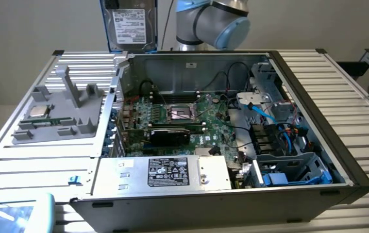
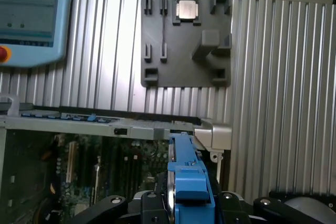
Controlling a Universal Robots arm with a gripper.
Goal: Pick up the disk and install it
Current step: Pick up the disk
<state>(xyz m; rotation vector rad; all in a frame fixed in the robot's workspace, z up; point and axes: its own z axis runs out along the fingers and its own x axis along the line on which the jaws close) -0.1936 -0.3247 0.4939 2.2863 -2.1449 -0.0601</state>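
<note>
Plainly the jaws are clamped on the disk (image 2: pixel 190 182), one on each flat face, so it juts out from between them edge-on with its blue frame leading. I'd judge that grip is chosen to keep the thin edge free, since a drive has to slide into its slot rather than drop flat.

From the exterior view the disk stands upright in the air, label facing the room, just beyond the back wall of the case (image 1: pixel 191 73) and beside the arm (image 1: pixel 210 22). It is touching nothing but the jaws.

Past the jaws, the wrist view takes in the case rim and the motherboard (image 2: pixel 105 171) under the disk's edge. Farther out on the tabletop (image 2: pixel 283 77) lies the grey fixture (image 2: pixel 186 40), kept off to the side with the chip (image 2: pixel 187 10) seated in its pocket.

The drive bay (image 1: pixel 294 170), with its blue fittings, sits at the end of the case farthest from the jaws. The lift looks done to me and the install not yet.
</note>
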